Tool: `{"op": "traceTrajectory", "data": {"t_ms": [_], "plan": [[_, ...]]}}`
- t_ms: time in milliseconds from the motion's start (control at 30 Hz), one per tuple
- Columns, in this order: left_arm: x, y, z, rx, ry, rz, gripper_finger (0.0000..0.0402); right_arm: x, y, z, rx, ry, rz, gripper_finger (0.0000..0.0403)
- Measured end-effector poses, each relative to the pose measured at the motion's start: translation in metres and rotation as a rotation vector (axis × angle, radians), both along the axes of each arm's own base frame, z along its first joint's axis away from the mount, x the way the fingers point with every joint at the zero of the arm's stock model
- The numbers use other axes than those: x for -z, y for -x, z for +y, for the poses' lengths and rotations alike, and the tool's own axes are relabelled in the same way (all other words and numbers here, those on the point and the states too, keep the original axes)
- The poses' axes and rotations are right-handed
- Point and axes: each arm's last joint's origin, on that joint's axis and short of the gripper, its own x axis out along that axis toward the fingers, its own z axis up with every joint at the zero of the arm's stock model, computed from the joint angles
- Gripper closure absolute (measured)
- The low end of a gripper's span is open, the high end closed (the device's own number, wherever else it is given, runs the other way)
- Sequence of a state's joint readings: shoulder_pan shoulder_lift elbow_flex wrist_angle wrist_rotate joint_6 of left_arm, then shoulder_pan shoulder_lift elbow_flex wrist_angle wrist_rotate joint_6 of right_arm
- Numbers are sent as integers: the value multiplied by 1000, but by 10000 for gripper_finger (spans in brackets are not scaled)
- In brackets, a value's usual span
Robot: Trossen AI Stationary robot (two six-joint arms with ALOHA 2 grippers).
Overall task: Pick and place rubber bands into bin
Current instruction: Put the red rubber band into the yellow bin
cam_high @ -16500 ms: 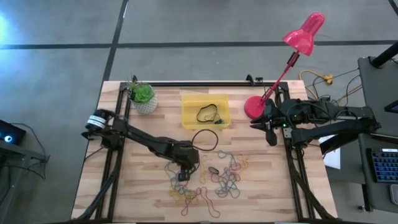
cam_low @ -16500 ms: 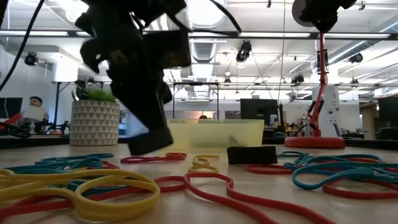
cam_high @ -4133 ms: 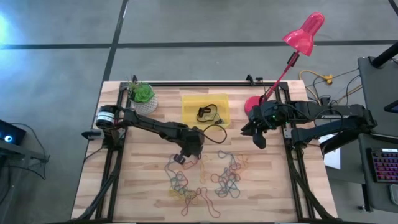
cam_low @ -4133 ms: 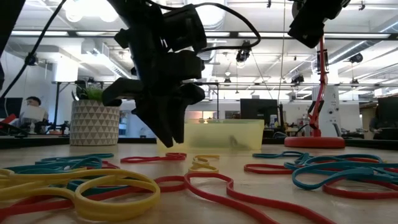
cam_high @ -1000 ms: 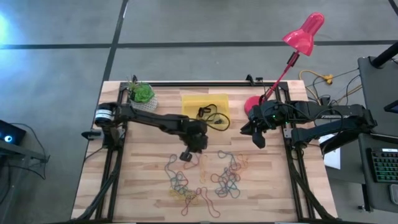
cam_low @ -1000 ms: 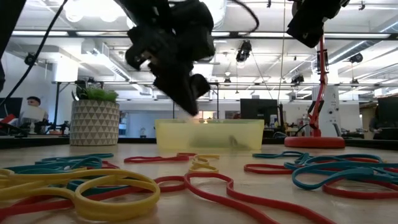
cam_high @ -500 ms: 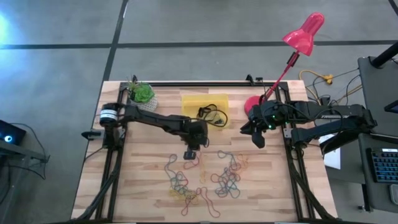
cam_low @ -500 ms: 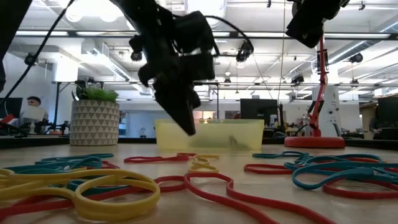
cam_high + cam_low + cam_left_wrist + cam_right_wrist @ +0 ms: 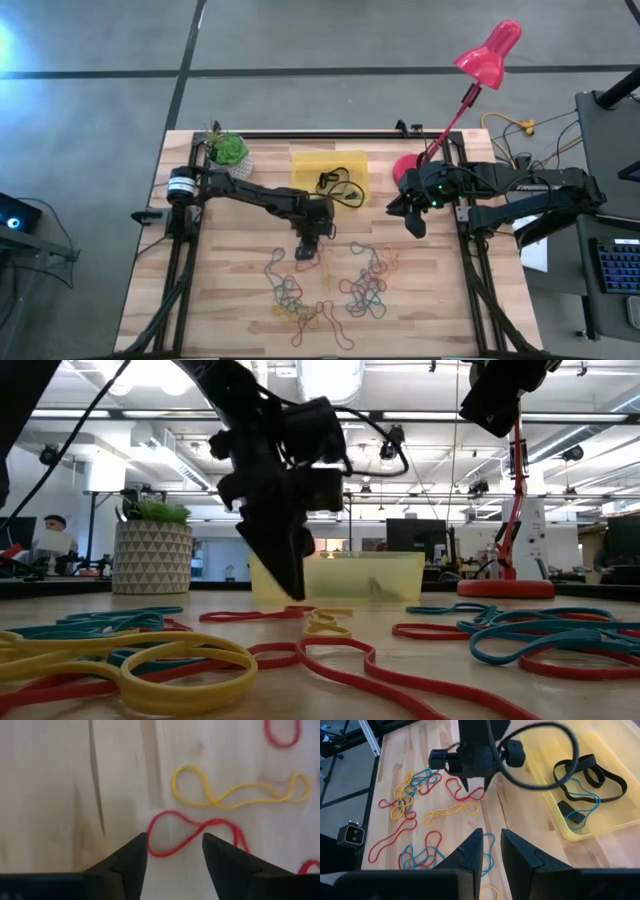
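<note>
Dark left gripper point(image 9: 306, 251) points straight down just in front of the bin point(image 9: 330, 177), fingers point(image 9: 131, 860) parted over a red rubber band point(image 9: 190, 833) lying flat. Right gripper point(image 9: 412, 222) hovers beside the bin, fingers nearly together, holding nothing. More rubber bands point(image 9: 335, 285) sprawl nearby.

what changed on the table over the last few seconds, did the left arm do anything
The left hand moved a little toward the yellow bin and opened; it now hangs empty over a red band. The right hand stayed beside the red lamp, and the plant pot did not move.
</note>
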State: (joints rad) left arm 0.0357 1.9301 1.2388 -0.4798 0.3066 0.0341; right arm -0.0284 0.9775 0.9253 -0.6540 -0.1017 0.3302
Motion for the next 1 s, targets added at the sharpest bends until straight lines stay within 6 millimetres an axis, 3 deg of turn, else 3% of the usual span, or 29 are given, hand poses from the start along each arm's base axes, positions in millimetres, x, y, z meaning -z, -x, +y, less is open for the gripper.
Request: {"op": "traceTrajectory", "data": {"t_ms": [233, 1000], "plan": [[18, -4, -3, 9, 90, 50, 212, 0, 0, 0, 1, -3, 1, 344], [16, -6, -36, 116, 10, 13, 274, 1, 0, 0, -1, 0, 4, 344]]}}
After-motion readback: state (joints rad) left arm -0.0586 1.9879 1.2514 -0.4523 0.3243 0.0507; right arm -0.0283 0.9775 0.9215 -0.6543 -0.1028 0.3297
